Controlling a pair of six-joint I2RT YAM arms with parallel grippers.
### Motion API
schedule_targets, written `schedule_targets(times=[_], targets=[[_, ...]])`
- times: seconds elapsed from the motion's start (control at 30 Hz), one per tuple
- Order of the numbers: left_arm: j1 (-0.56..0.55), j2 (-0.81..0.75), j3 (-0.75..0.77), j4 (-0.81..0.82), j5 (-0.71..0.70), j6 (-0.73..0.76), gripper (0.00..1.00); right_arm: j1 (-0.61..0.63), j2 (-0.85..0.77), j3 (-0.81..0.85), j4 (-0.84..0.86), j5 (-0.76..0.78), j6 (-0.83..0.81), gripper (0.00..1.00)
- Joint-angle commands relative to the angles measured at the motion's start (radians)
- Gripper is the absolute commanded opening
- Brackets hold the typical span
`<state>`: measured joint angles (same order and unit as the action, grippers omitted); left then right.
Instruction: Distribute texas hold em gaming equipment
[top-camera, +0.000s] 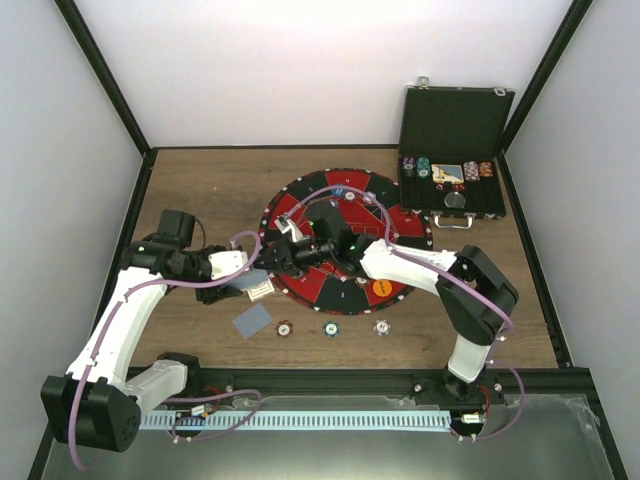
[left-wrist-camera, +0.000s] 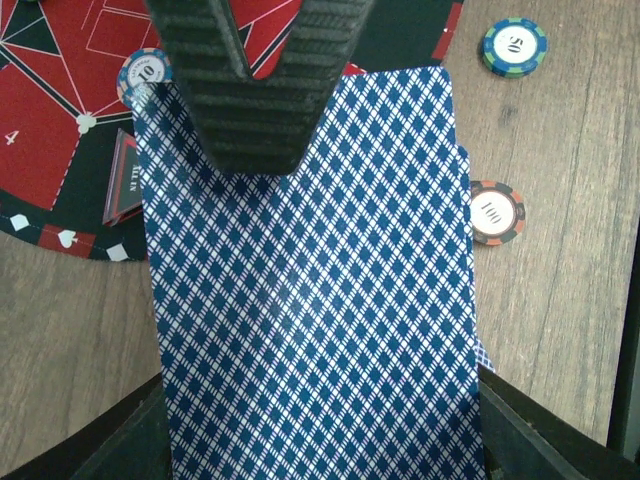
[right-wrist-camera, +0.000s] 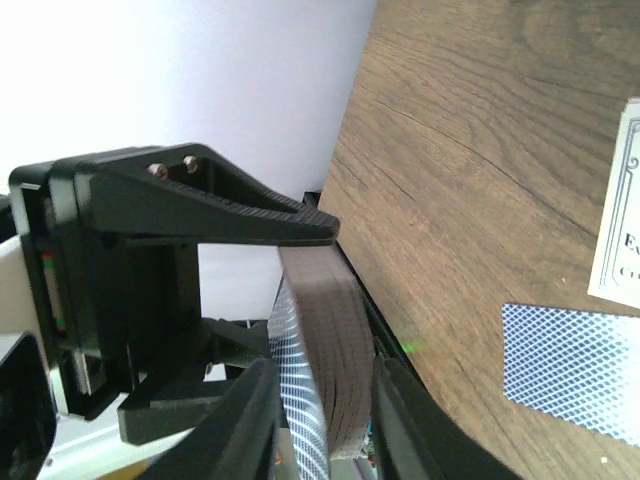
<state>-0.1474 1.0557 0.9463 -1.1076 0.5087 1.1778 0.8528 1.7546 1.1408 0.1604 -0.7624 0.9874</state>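
Observation:
My left gripper (top-camera: 252, 268) is shut on a deck of blue-backed cards (left-wrist-camera: 310, 300), holding it by its side edges at the mat's left rim. My right gripper (right-wrist-camera: 325, 420) reaches in from the right and is closed over the same deck (right-wrist-camera: 325, 340), one ribbed finger (left-wrist-camera: 260, 90) lying on its back. One blue-backed card (top-camera: 252, 321) and a white card (top-camera: 260, 289) lie on the table. Striped chips (top-camera: 285, 327) (top-camera: 331, 327) (top-camera: 381, 326) sit in a row by the near edge. An orange button (top-camera: 381, 288) and a black triangular marker (left-wrist-camera: 124, 185) rest on the mat.
The round red-and-black mat (top-camera: 400, 220) fills the middle of the table. At the back right stands the open black case (top-camera: 455, 125) with stacked chips inside. Black frame posts and white walls close in the table's sides.

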Motion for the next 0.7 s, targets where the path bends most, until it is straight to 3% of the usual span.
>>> schedule_targets(times=[0.0,0.43,0.67], targets=[[0.000,-0.003,0.005,0.019,0.013,-0.001,0.04,-0.006,-0.039,-0.012,0.020,-0.013,0.011,0.23],[0.000,0.007,-0.022,0.063,-0.052,-0.020,0.04,-0.019,-0.013,-0.036,0.166,-0.164,0.077,0.01],[0.016,0.046,-0.054,0.078,-0.096,-0.035,0.04,-0.167,-0.060,-0.051,0.136,-0.214,0.055,0.01]])
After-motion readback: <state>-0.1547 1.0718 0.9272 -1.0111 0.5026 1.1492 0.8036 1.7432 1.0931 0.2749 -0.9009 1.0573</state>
